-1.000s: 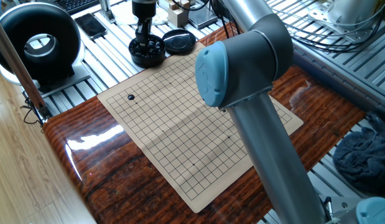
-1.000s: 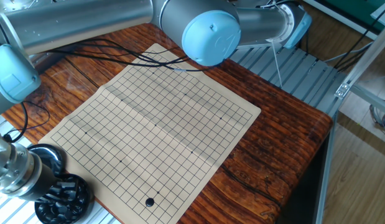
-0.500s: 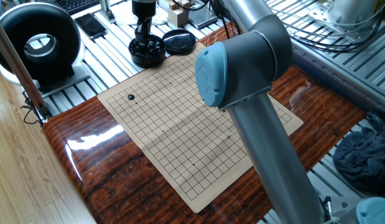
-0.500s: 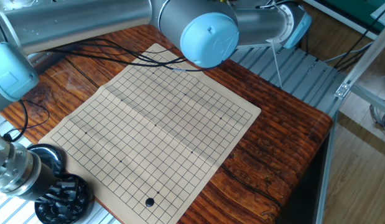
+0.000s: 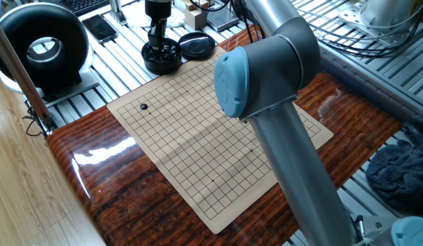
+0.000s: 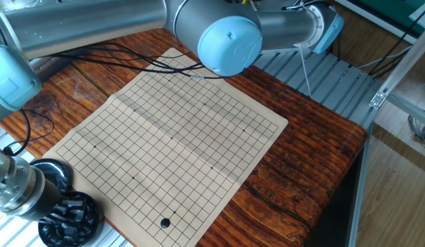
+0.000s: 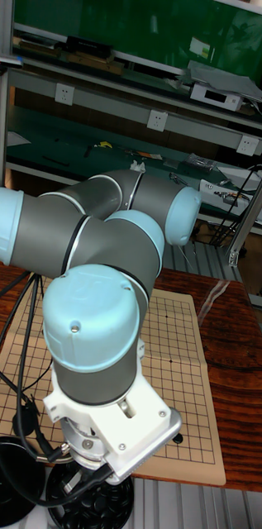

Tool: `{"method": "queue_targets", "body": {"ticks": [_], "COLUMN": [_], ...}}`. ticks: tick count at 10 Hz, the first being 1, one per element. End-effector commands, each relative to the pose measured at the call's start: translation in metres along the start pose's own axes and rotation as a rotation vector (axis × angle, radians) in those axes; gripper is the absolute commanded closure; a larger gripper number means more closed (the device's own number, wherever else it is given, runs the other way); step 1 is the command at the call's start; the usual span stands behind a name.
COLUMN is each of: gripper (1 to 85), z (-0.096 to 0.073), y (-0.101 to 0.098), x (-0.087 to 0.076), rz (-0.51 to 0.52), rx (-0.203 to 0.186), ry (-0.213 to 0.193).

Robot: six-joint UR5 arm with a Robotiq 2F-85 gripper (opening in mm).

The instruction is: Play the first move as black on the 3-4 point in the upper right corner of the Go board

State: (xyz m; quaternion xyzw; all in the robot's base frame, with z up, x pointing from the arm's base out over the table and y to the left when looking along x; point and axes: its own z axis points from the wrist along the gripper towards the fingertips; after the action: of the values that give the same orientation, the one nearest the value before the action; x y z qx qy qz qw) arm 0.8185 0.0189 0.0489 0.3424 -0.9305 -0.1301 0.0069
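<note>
The tan Go board (image 5: 211,130) lies on the wooden table, and it also shows in the other fixed view as the Go board (image 6: 178,130). One black stone (image 5: 144,106) sits near a corner of the grid, seen again as the black stone (image 6: 165,222). My gripper (image 5: 156,41) points down into the black bowl of stones (image 5: 162,57) just off the board's edge. In the other fixed view the gripper (image 6: 40,199) hangs over the same bowl (image 6: 71,216). Its fingertips are hidden among the stones, so its state is unclear.
The bowl's black lid (image 5: 197,46) rests beside the bowl. A black ring-shaped device (image 5: 42,42) and a phone (image 5: 100,26) stand at the back left. A dark cloth (image 5: 400,171) lies at the right. Cables (image 6: 130,55) cross the table's far side. The arm's elbow (image 5: 266,65) looms over the board.
The arm's elbow has drifted very slightly in the other fixed view. The gripper stays at the bowl, and the stone and board have not moved.
</note>
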Motion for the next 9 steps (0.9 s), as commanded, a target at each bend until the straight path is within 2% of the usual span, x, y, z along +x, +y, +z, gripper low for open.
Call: {"method": "queue_targets", "body": {"ticks": [1,9], "gripper": [63.7,61.0], "z": [0.0013,0.0017], "y": [-0.0029,-0.0077], "x": [-0.0014,0.0007], "rz": [-0.007,-0.01], "rx": [0.004,0.018], "ry": [-0.005,0.002]}}
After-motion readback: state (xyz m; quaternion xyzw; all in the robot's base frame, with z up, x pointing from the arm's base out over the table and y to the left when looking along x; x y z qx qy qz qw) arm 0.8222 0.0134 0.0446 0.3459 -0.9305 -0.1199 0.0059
